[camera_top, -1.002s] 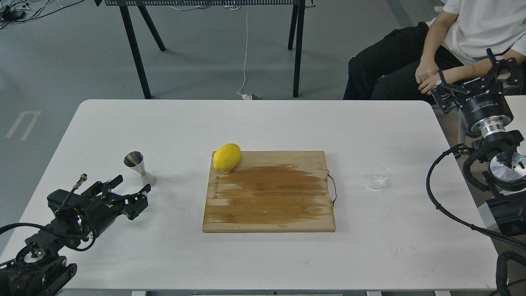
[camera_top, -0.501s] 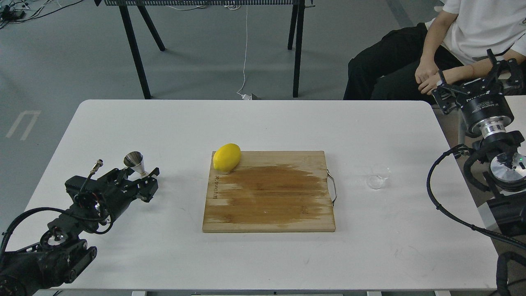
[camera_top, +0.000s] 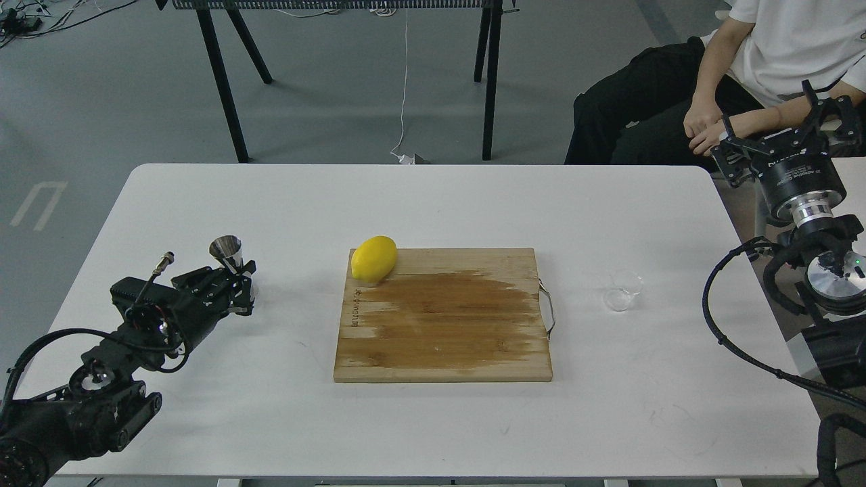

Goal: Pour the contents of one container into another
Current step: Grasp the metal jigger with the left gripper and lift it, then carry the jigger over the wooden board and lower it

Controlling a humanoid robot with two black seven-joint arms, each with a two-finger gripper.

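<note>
The steel jigger (camera_top: 227, 250) is held just off the white table (camera_top: 433, 203) at the left, its upper cone showing above my left gripper (camera_top: 233, 284). That gripper's fingers are closed around the jigger's waist and lower cone, which they hide. The clear cup (camera_top: 622, 291) sits on the table right of the cutting board, with nothing touching it. Far from the cup, my right gripper (camera_top: 778, 115) is raised beyond the table's right edge, its fingers spread wide and empty.
A wooden cutting board (camera_top: 443, 325) with a metal handle lies mid-table, with a lemon (camera_top: 373, 258) on its far left corner. A seated person (camera_top: 737, 74) is at the back right, close behind my right gripper. Black table legs stand beyond the far edge.
My left gripper has moved forward and right onto the jigger and closed around it. The jigger's top has shifted slightly up and right. The right arm has barely moved.
</note>
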